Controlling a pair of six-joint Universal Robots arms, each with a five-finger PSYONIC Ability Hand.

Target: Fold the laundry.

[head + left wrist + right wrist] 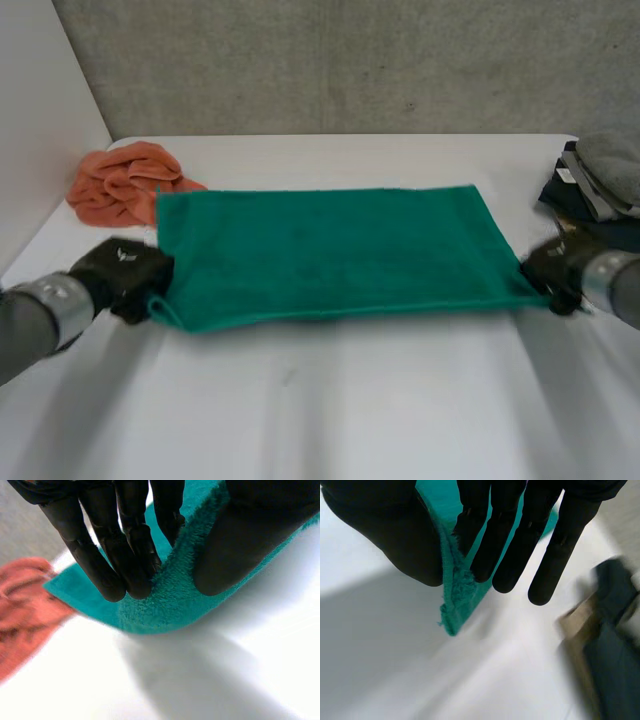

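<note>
The near part of the white table [330,400] is bare. Just beyond it, the left hand [125,272] and the right hand [555,268] sit at the two near corners of a green towel [330,255].

In the left wrist view, the left hand [240,545] has its straight fingers [100,555] on one face of the towel's [170,600] near left corner and its thumb on the other, pinching the corner up off the table. In the right wrist view, the right hand [385,530] pinches the near right corner of the towel [457,587] between thumb and straight fingers in the same way.

The rest of the towel lies flat and spread wide across the middle of the table. Beyond its far left corner lies a crumpled orange cloth [122,182]. At the far right edge sits a pile of dark and grey clothes [600,185]. A grey wall [350,60] stands behind the table.
</note>
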